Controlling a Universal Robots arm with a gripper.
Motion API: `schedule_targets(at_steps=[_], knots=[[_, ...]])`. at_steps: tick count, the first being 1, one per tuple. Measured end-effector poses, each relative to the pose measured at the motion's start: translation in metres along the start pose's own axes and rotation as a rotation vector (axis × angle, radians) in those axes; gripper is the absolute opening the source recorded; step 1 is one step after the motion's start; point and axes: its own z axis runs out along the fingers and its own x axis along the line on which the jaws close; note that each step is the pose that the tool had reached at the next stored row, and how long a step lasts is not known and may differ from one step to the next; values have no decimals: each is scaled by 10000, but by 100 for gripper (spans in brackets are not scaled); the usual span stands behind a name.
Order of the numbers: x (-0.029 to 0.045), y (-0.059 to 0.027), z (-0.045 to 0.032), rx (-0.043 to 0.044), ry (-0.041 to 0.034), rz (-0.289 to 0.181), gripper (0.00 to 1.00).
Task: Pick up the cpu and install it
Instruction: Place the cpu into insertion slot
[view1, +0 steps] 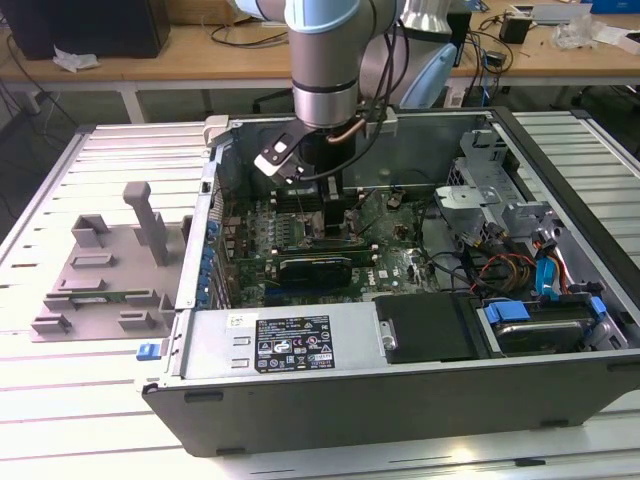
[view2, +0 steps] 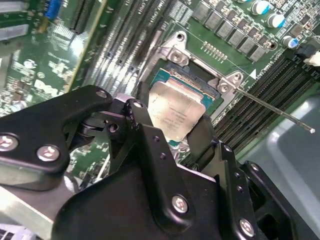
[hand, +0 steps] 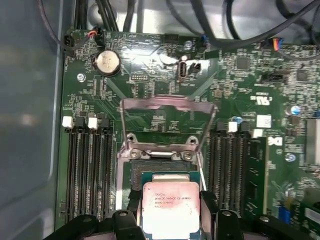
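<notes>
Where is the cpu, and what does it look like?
Look inside the open computer case at the green motherboard. Over its open metal-framed socket, the gripper holds the cpu. It is the only flat, pale silver square, far smaller than the board.

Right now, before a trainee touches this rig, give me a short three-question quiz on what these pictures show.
1. True or false: the load plate lies closed over the socket.
2. Where is the cpu? A between the fingers of the gripper; B on the grey fixture; C on the power supply.
3. Name the round silver part on the motherboard.
Key: 1 false, it stands raised; 2 A; 3 coin battery.
</notes>
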Motion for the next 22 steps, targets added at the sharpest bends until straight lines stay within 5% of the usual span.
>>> schedule_targets(at_steps=[7,18,22], knots=[[14,-3,102,25,2,160,55],[31,-5,169,26,216,314,55],[32,0,176,28,224,337,55]])
